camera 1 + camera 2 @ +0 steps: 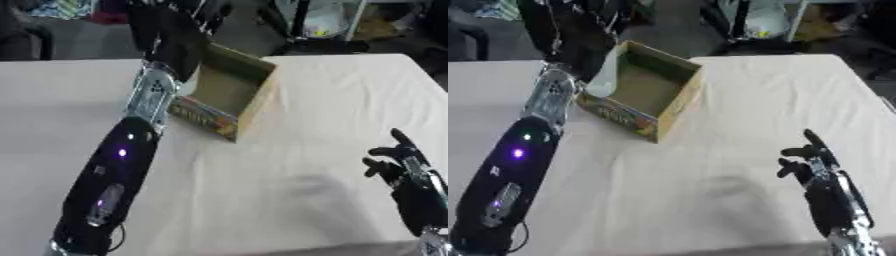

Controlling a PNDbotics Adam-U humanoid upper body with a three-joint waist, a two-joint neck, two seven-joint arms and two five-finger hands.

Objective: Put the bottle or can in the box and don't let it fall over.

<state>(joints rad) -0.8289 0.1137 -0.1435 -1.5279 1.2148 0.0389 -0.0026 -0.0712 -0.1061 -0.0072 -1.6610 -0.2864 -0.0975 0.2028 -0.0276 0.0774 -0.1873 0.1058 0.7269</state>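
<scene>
White cloth-covered table [289, 165]

My left arm [522, 150] runs from the near left corner up to the box [645, 92], blocking the box's left wall and that side of the worktop [710, 150]. The box's open top shows bare in the right eye view. Right of the box the worktop lies open. My right hand [811, 170] stands at the near right.

My left arm [114, 180] is a glossy black shell with purple-lit spots and a silver section toward the wrist, its hand [179, 42] black; my right hand [811, 165] is black with silver metal parts.
</scene>
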